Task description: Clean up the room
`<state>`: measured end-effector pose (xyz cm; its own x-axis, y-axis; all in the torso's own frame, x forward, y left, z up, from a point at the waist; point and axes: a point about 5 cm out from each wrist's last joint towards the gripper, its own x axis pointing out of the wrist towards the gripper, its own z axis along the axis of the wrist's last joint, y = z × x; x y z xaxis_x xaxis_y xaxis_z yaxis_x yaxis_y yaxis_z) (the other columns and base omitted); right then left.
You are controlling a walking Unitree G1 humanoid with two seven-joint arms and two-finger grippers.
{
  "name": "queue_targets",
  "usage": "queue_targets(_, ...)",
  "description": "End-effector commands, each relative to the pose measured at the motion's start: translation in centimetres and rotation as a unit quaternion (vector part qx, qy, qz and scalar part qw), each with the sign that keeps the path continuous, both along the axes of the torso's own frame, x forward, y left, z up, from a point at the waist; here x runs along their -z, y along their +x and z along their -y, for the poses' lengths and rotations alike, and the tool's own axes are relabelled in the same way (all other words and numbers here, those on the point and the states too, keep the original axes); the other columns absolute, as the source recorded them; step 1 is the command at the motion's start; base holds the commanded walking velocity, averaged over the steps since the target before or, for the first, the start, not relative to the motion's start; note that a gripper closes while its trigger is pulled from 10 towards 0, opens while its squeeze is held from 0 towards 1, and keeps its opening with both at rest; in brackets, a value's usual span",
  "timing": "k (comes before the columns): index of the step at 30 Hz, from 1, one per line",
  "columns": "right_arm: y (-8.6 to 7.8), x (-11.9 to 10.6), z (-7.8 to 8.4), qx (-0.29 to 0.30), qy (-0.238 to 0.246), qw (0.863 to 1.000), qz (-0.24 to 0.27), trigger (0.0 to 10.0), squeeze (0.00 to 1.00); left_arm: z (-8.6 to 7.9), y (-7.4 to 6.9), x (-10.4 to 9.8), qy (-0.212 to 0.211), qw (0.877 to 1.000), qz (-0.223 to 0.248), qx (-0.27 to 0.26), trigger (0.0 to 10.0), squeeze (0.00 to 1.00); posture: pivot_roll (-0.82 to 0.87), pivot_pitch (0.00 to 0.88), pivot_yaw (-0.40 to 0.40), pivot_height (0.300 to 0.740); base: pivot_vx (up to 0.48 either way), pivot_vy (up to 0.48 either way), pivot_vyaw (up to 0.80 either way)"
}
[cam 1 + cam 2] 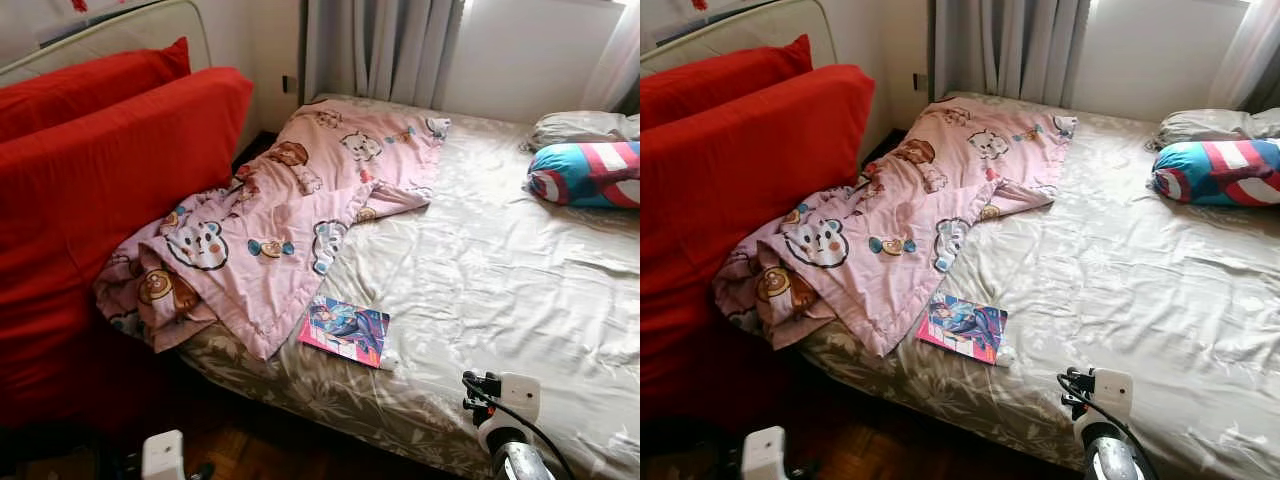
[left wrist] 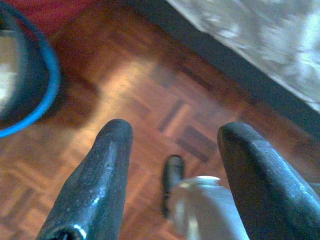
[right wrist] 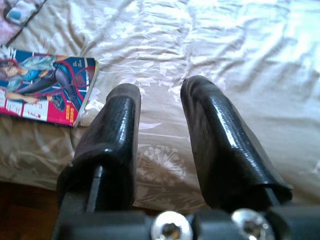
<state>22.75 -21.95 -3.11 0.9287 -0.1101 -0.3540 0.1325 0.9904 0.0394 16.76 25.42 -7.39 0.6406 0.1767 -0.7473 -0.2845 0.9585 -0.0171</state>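
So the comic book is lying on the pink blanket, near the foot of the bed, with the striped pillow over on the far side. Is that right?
Not quite. The comic book lies on the beige sheet, just beside the pink blanket's edge, not on it. The left eye view shows this. The rest holds: it is near the bed's edge, and the striped pillow is on the far side.

No legible text anywhere. The magazine [image 1: 345, 331] on the bed [image 1: 500, 280], at about 6 o'clock in the left eye view, has a cover with an illustrated figure and a pink band carrying small lettering; the characters are too small and blurred to read, even in the right wrist view. The pink blanket [image 1: 270, 220] at about 10 o'clock carries cartoon animal prints only, no words.
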Motion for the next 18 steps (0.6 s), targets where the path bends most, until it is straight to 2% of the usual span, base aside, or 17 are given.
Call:
queue_targets(1, -0.2, 0.1, 0.0, -0.004, -0.008, 1.000, -0.001, 10.0, 0.00, -0.2, -0.7, 0.2, -0.008, 1.000, -0.005, -0.008, 10.0, 0.00, 0.06, 0.011, -0.042, 0.740, 0.000, 0.000, 0.00)
queue_targets(7, -0.5, 0.4, 0.2, 0.011, -0.008, 1.000, -0.012, 10.0, 0.00, -0.3, -0.5, 0.1, -0.007, 1.000, -0.002, -0.016, 10.0, 0.00, 0.07, 0.003, -0.050, 0.740, 0.000, 0.000, 0.00)
queue_targets(12, -0.5, 0.4, 0.1, 0.008, -0.014, 1.000, -0.011, 10.0, 0.00, 0.7, -0.3, 0.4, -0.011, 1.000, -0.003, -0.011, 10.0, 0.00, 0.06, 0.000, -0.052, 0.740, 0.000, 0.000, 0.00)
queue_targets(14, -0.6, 0.2, 0.4, 0.026, -0.025, 0.999, 0.001, 10.0, 0.00, 1.5, -0.2, 0.6, -0.015, 1.000, -0.005, -0.012, 10.0, 0.00, 0.07, 0.000, -0.060, 0.740, 0.000, 0.000, 0.00)
queue_targets(18, -0.7, -0.1, 0.5, 0.044, -0.012, 0.999, 0.026, 10.0, 0.00, 1.7, -0.3, 0.6, -0.015, 1.000, -0.005, -0.012, 10.0, 0.00, 0.07, 0.000, -0.058, 0.740, 0.000, 0.000, 0.00)
